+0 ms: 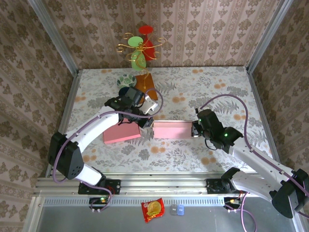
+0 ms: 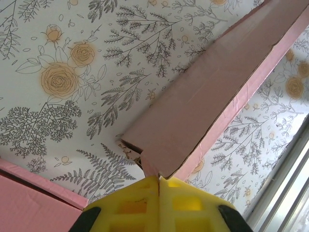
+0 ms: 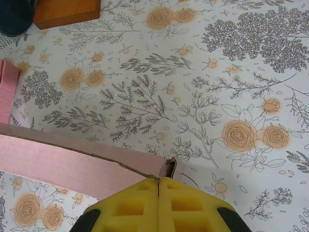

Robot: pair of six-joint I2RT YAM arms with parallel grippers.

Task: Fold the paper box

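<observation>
The paper box is a pink cardboard shape lying mid-table, held at both ends. My left gripper is at its left end. In the left wrist view the yellow fingers are shut on a thin flap at the corner of the box. My right gripper is at its right end. In the right wrist view the pads are pressed together on the edge of the box, beside a folded corner tab. A second flat pink piece lies to the left, under the left arm.
A wooden block, a patterned bowl and a wire stand with red and green ornaments sit at the back. Metal frame rails border the table. A snack packet lies below the near edge.
</observation>
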